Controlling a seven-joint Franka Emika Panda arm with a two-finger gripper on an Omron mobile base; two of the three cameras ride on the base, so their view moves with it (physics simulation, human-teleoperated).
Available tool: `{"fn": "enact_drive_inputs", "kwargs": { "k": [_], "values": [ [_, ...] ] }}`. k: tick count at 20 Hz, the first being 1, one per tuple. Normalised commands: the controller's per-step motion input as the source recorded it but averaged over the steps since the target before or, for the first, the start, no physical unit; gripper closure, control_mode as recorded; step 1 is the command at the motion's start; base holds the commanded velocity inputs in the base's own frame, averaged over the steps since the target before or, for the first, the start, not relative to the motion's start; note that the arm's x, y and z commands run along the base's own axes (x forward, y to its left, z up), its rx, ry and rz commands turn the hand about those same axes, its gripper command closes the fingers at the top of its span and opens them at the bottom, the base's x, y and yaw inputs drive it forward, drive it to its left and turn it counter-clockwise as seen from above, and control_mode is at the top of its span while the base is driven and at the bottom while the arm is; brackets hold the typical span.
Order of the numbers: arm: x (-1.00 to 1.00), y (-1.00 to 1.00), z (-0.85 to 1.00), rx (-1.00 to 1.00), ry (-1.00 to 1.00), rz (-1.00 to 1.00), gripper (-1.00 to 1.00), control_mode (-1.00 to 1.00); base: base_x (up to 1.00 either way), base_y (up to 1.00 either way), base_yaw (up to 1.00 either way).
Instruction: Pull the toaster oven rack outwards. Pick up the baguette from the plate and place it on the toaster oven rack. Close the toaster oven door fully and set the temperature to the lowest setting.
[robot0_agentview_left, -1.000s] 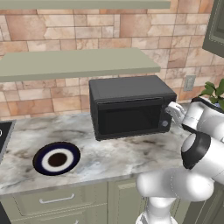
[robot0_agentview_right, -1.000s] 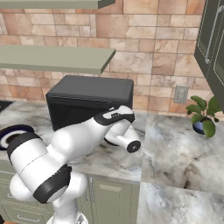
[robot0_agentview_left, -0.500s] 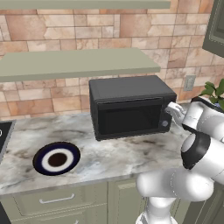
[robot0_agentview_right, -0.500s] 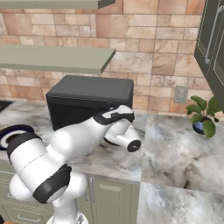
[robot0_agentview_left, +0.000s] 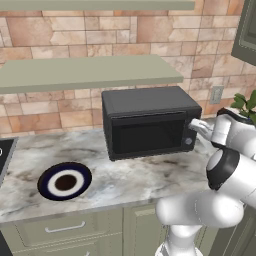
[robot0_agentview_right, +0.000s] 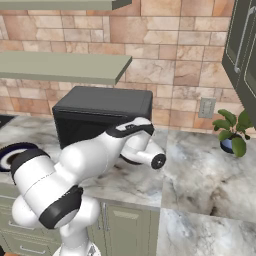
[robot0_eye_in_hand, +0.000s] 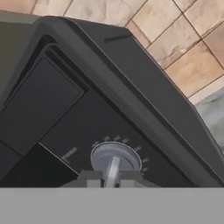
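The dark toaster oven (robot0_agentview_left: 145, 105) stands on the marble counter, also seen as the toaster oven (robot0_agentview_right: 102, 107) from the right. Its toaster oven door (robot0_agentview_left: 147, 136) is up and shut against the body. The toaster oven rack and the baguette are hidden. The round navy plate (robot0_agentview_left: 46, 176) lies bare on the counter to the oven's left. My gripper (robot0_agentview_left: 193, 125) is at the oven's right-hand panel. In the hand view my gripper (robot0_eye_in_hand: 112, 180) is shut on the ridge of a round grey knob (robot0_eye_in_hand: 114, 158) on the toaster oven (robot0_eye_in_hand: 131, 87).
A potted plant (robot0_agentview_right: 231, 131) sits at the back right of the counter, near a wall outlet (robot0_agentview_right: 206, 107). A long green shelf (robot0_agentview_left: 90, 71) hangs above the oven. A dark stove edge (robot0_agentview_left: 4, 150) shows at far left.
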Motion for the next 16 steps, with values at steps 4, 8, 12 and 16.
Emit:
{"fn": "enact_drive_inputs", "kwargs": {
  "k": [4, 8, 12, 16],
  "values": [
    [0.00, 0.00, -0.07, -0.21, 0.00, 0.13, 1.00, -1.00, 0.00, 0.00, 0.00],
    [0.00, 0.00, -0.12, -0.22, -0.01, 0.13, 1.00, -1.00, 0.00, 0.00, 0.00],
    [0.00, 0.00, -0.09, -0.20, -0.02, 0.13, 1.00, -1.00, 0.00, 0.00, 0.00],
    [0.00, 0.00, -0.12, -0.19, 0.00, 0.14, 1.00, -1.00, 0.00, 0.00, 0.00]
  ]
}}
